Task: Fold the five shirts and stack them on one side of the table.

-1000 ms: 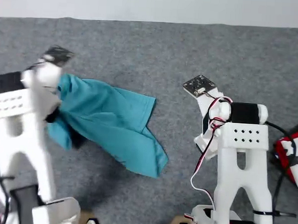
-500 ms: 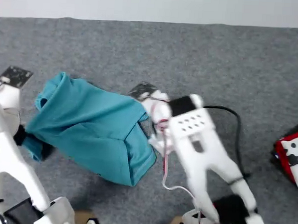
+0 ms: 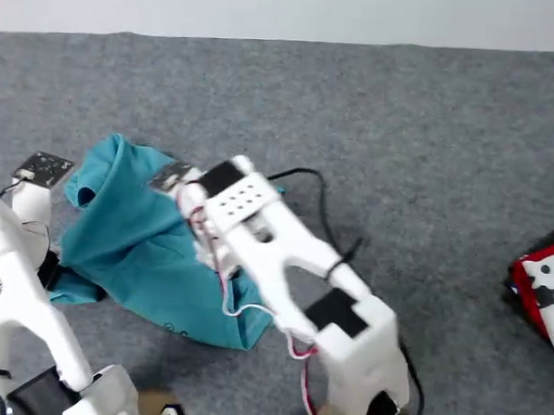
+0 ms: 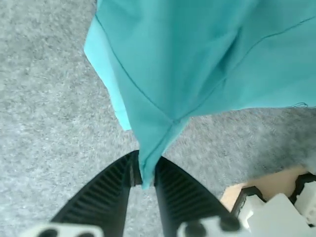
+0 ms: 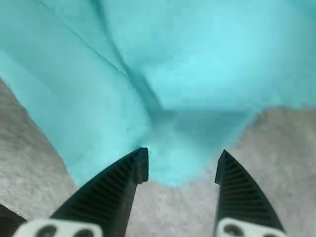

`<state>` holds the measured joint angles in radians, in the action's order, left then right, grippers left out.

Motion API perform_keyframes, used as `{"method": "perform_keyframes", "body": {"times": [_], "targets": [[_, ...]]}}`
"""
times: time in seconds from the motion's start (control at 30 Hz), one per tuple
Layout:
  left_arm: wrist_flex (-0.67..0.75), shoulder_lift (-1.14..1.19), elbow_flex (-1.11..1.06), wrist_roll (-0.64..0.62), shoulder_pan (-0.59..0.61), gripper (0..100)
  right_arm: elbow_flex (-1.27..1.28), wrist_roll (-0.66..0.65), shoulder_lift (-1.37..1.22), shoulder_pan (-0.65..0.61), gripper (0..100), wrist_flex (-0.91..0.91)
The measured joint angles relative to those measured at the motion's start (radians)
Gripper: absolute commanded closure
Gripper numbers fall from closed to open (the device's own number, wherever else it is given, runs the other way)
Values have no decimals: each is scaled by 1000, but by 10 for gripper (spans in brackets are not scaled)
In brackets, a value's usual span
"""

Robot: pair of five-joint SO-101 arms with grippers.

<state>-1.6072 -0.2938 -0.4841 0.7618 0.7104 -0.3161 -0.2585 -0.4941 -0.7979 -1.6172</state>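
Observation:
A teal shirt (image 3: 136,247) lies crumpled on the grey table (image 3: 402,130) at the left. My left gripper (image 4: 143,175) is shut on the teal shirt (image 4: 197,64), pinching a hem corner; in the high view this arm (image 3: 14,268) stands at the shirt's left edge. My right gripper (image 5: 181,168) hangs open just above the teal shirt (image 5: 173,64), its black fingers (image 5: 123,182) straddling the cloth's edge. In the high view the right arm (image 3: 257,234) stretches leftward over the shirt's middle.
A red and white folded garment (image 3: 547,287) lies at the table's right edge. A white wall (image 3: 287,11) runs along the far side of the table. Grey table surface stretches between the shirt and the red garment.
The right arm has swung from the right side leftward over the shirt. The left arm has pulled the shirt toward the left edge, and the cloth has bunched up.

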Motion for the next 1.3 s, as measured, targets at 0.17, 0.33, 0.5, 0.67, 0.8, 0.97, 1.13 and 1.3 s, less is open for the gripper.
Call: {"method": "perform_keyframes", "body": {"times": [0.17,0.33,0.5,0.67,0.8,0.97,1.13,1.3], "targets": [[12,0,-14,0,0,998,-163,0,-130,-44,766,-31],[12,0,-14,0,0,998,-265,0,-215,-86,767,-58],[12,0,-14,0,0,998,-322,0,-233,-100,768,-100],[12,0,-14,0,0,998,-377,0,-238,-101,768,-126],[12,0,-14,0,0,998,-377,-20,-293,-101,769,-123],[12,0,-14,0,0,998,-377,-64,-365,-101,869,-121],[12,0,-14,0,0,998,-377,-160,-371,-101,981,-121],[12,0,-14,0,0,998,-377,-196,-354,-100,987,-133]]}}
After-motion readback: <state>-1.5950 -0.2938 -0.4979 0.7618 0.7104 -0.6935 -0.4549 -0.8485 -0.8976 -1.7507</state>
